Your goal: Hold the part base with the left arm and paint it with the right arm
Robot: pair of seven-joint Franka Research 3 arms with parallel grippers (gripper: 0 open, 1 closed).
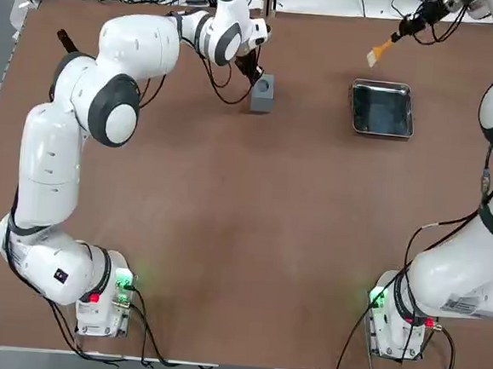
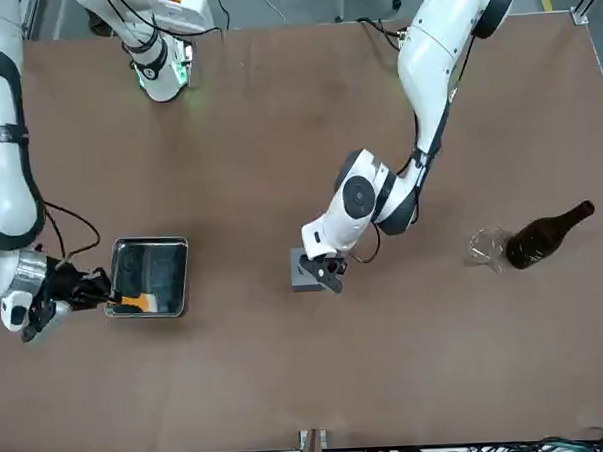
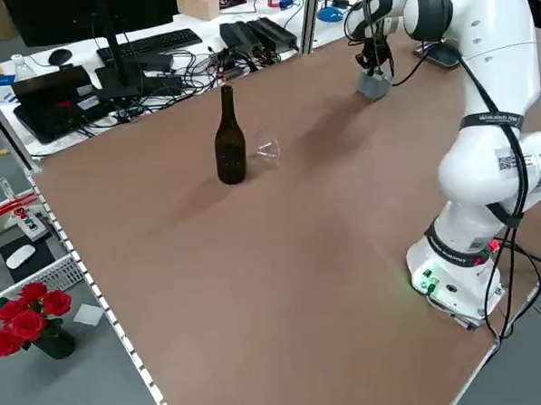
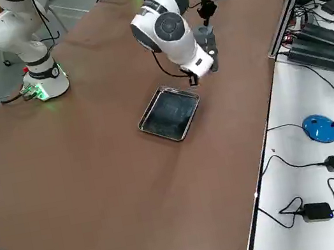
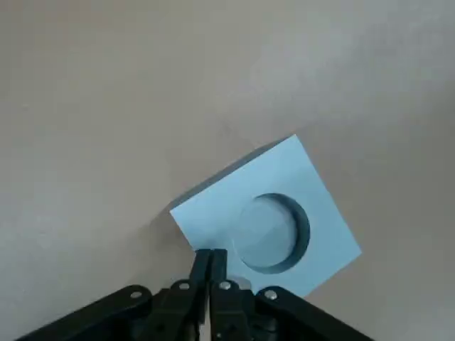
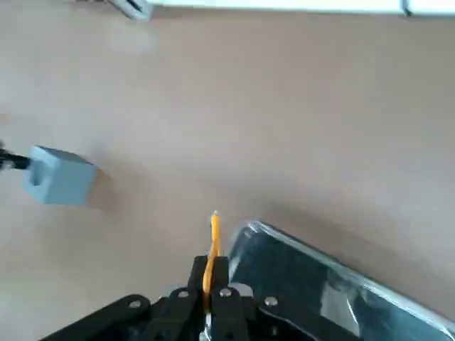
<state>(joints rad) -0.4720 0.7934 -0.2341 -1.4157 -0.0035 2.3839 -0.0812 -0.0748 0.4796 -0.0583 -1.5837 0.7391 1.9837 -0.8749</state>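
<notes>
We see the part base (image 1: 262,93) on the table (image 1: 251,236), far side, well left of the metal tray (image 1: 381,109). L gripper (image 1: 254,72) sits at the block's edge, fingers shut on nothing just above it per wrist cam. R gripper (image 1: 410,26) is up beyond the tray's far edge, fingers closed on an orange brush (image 1: 380,52). Bottle (image 2: 545,235) and glass (image 2: 488,246) stand off to robot's left.
</notes>
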